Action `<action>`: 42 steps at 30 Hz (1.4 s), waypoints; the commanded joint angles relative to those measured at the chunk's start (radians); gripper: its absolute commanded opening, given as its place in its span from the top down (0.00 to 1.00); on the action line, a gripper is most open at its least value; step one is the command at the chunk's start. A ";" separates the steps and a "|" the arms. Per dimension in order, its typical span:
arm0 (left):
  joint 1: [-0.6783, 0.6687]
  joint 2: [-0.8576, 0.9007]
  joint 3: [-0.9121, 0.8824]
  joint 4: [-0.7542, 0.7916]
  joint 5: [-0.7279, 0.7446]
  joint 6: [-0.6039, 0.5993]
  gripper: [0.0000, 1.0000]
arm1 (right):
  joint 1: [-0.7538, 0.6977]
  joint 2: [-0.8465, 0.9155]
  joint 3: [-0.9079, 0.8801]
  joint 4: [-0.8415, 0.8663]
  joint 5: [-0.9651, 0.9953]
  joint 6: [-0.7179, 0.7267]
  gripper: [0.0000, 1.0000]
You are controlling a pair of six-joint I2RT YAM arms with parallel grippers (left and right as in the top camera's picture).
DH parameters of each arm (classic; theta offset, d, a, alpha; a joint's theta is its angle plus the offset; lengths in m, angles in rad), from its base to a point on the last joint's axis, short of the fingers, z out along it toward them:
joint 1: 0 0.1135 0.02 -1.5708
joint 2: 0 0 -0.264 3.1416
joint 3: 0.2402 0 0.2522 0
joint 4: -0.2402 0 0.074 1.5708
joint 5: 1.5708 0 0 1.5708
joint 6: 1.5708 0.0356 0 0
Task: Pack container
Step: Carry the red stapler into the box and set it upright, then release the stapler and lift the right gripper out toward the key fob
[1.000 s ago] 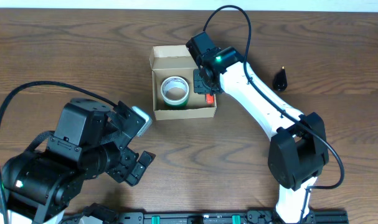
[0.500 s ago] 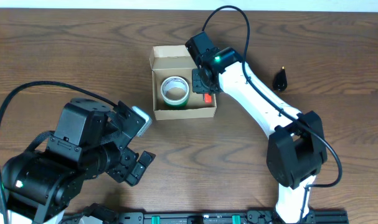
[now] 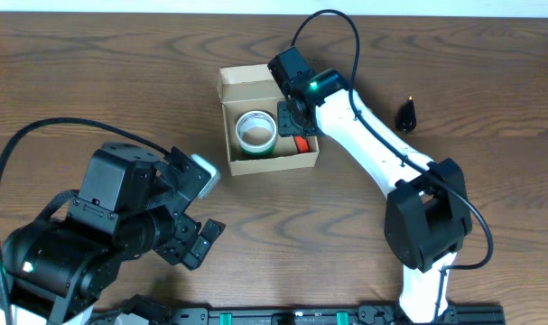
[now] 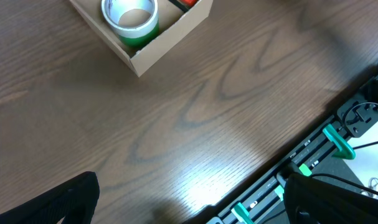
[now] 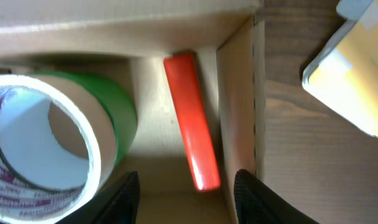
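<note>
box [image 3: 274, 163] | red stick [image 5: 192, 124] inside, 3 o'clock of tape [image 3: 255, 132] | right gripper [image 5: 187, 190] jaws parted, off stick: lift straight up | left gripper [image 4: 189, 202] jaws parted, empty

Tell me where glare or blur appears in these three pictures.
Overhead: even light, sharp. Left wrist: a pale glare patch on the table; the dark jaws in the bottom corners are blurred. Right wrist: the near tape roll is soft, the red stick looks sharper.
</note>
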 commanded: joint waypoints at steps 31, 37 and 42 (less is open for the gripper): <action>-0.002 0.000 0.017 -0.003 0.014 -0.004 0.05 | -0.492 -0.027 0.074 -0.089 0.076 0.060 0.01; -0.002 0.000 0.017 -0.003 0.014 -0.004 0.05 | -0.541 0.071 0.072 -0.068 0.088 0.060 0.01; -0.002 0.000 0.017 -0.003 0.014 -0.004 0.05 | -0.570 0.146 0.072 -0.061 0.086 0.053 0.01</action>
